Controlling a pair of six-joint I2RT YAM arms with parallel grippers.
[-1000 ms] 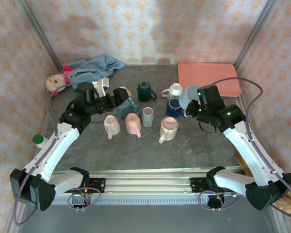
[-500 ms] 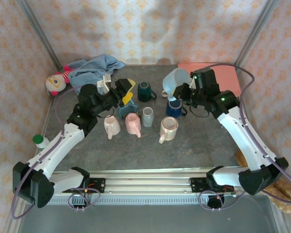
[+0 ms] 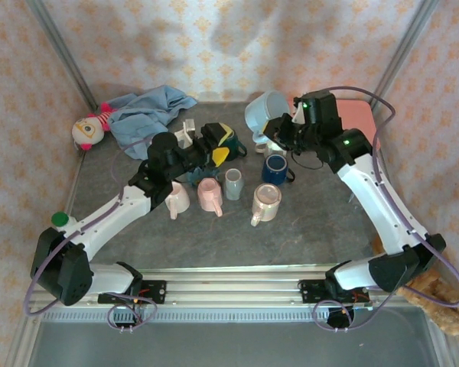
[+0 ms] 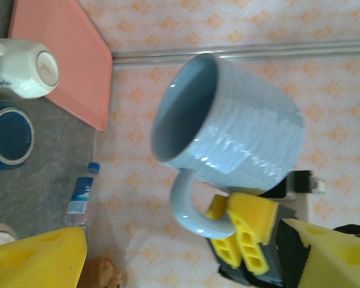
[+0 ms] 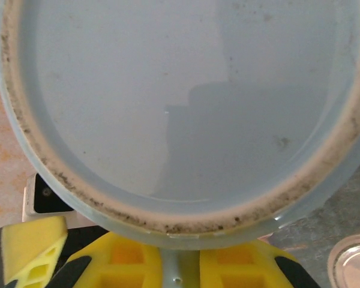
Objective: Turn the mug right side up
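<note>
Top external: the left hand (image 3: 218,147) reaches toward the middle of the surface's (image 3: 314,222) far edge. Its pads are spread wide w/ nothing btwn them.

Right of it, the light blue mug (image 3: 262,113) hangs in the air near the far edge, clear of the surface. It's above a cluster of cups, incl. a white cup (image 4: 24,66) and a navy mug (image 3: 274,170). It's tipped on its side, mouth roughly toward the left edge, so not yet upright.

The right hand (image 3: 284,136) is closed on the handle alone. In the left wrist view its yellow pads pinch the loop and nothing supports the mug's body. A pink tray (image 3: 362,121) lies at the far right corner.

Likely risks:
- W/ a handle-only grip, the mug's weight hangs off to one side, so it could swing or slip btwn the pads as the wrist rolls.
- If lowered straight down, it may clip the cups below, knocking one over or landing tilted on a rim.
- The left hand is close, so a wide swing could bump it.
</note>
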